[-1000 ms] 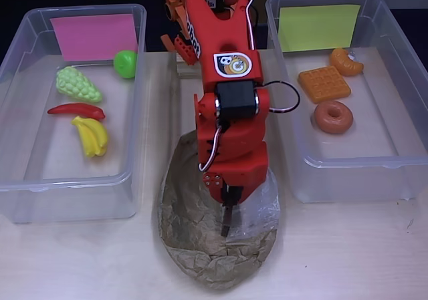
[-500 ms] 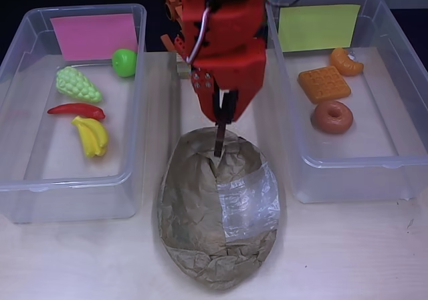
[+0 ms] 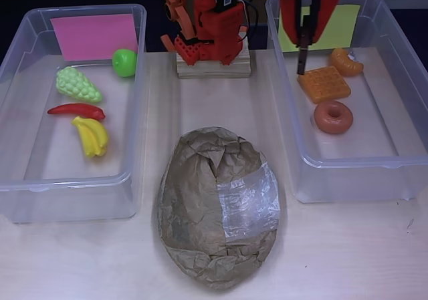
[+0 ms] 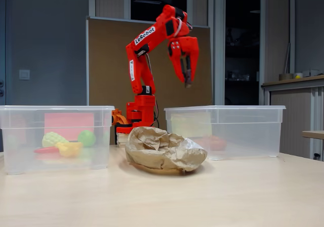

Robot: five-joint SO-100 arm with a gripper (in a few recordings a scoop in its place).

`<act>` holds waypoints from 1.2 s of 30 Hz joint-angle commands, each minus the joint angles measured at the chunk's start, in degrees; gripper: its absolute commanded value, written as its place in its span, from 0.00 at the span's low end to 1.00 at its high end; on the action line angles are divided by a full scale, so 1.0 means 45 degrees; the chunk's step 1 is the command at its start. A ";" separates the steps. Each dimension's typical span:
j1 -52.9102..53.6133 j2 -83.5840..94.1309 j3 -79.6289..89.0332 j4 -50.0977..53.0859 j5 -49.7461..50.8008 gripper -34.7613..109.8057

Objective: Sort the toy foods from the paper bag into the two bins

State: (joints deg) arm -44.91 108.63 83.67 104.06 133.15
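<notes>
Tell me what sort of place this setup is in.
Probably an office or lab room: a red robot arm on a wooden table, a brown partition board behind it, and a wall switch.

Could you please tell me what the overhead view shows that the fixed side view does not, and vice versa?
Overhead: the waffle, croissant and donut are clearly told apart in the right bin, with the gripper over its far end. Side: the gripper, holding a dark bar, hangs well above that bin's rim. Both: the paper bag between the two bins.
</notes>
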 commanded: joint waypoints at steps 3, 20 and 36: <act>-0.2969 -0.0859 -0.0137 -0.1055 0.3730 0.24; -0.4941 -0.1172 0.2676 -0.3652 0.7012 0.39; -0.4805 -0.0508 0.3633 -0.3848 0.6836 0.45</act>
State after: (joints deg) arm -66.80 103.80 100.81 84.20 163.65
